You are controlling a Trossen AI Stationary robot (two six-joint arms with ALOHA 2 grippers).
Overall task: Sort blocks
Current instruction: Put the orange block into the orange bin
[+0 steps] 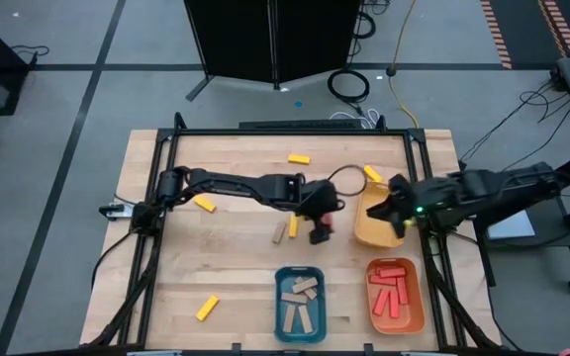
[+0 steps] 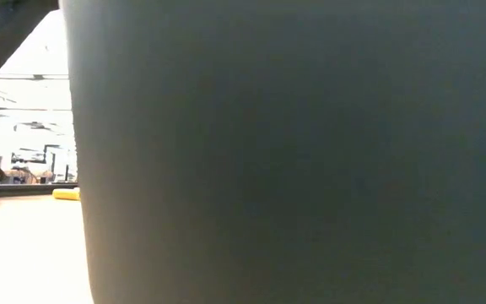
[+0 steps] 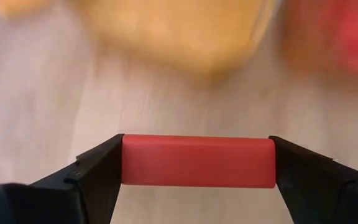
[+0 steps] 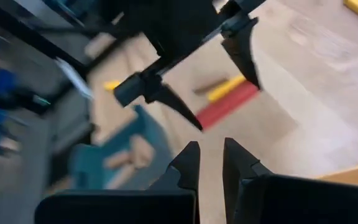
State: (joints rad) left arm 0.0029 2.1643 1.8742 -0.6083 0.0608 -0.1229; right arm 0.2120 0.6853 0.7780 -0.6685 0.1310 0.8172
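Note:
My left gripper (image 1: 321, 227) is at the table's middle, just left of the yellow tray (image 1: 368, 233), and is shut on a red block (image 3: 197, 160). My right gripper (image 1: 397, 211) hovers shut over the yellow tray's right side and holds nothing; its own fingers (image 4: 194, 163) show in the right wrist view. Near the front edge, the blue tray (image 1: 277, 297) holds tan blocks and the orange tray (image 1: 419, 297) holds red blocks. A tan block (image 1: 280, 232) and a yellow block (image 1: 293, 225) lie flat on the table beside my left gripper. My left gripper pinches the red block by its two short ends (image 3: 129, 160), one finger on each end, so the block spans the gap between the fingers. The fingers slant down from the table's left. In the right wrist view the block (image 4: 225, 106) hangs clear of the table.
Loose yellow blocks lie at the far middle (image 1: 299, 157), behind the yellow tray (image 1: 372, 174), at the left (image 1: 204, 203) and at the near left (image 1: 207, 308). A dark wall (image 2: 294, 152) close to the camera fills most of the low view.

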